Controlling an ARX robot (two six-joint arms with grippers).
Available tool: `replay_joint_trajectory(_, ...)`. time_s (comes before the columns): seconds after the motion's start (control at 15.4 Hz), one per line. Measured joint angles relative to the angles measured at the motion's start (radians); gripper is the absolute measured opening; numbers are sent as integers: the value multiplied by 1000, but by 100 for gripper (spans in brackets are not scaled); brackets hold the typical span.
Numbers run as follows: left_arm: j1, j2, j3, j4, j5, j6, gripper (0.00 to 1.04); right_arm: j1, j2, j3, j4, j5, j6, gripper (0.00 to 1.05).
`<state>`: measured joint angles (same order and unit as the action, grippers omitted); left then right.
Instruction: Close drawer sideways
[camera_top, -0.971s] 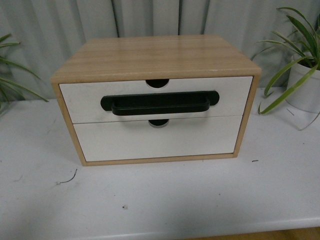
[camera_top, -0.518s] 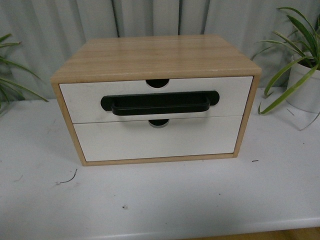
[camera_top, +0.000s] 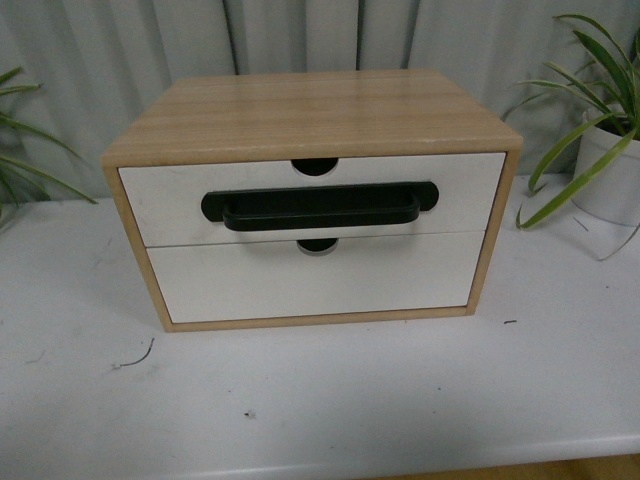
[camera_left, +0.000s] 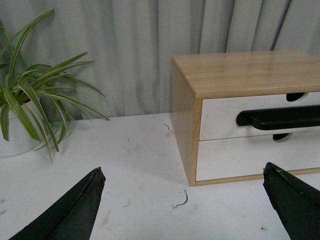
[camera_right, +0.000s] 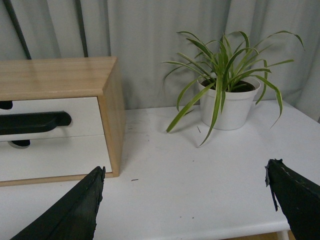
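The drawer (camera_top: 460, 190) is the upper one in a light wood cabinet (camera_top: 310, 110). It has a white front, a long black bar handle (camera_top: 320, 208) and a half-round notch in its top edge. Its front sits level with the cabinet's frame and no wood sides show. Neither gripper is in the front view. My left gripper (camera_left: 182, 171) is open and empty, low over the table in front of the cabinet's left corner; the drawer (camera_left: 217, 117) is ahead of it. My right gripper (camera_right: 185, 167) is open and empty beyond the cabinet's right side, with the drawer (camera_right: 85, 117) at the edge of its view.
A handle-less white drawer (camera_top: 310, 280) sits below the first. The cabinet stands on a white table (camera_top: 320, 400). A potted plant (camera_top: 610, 170) stands at the right, and also shows in the right wrist view (camera_right: 227, 105). Another plant (camera_left: 30, 100) is at the left. A grey curtain hangs behind.
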<state>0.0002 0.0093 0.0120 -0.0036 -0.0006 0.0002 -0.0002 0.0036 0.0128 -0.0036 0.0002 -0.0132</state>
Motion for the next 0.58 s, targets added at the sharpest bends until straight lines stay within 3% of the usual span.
replay_joint_trajectory(0.58,0,0,0,0,0,0,98,0,0,0,0,0,0,98)
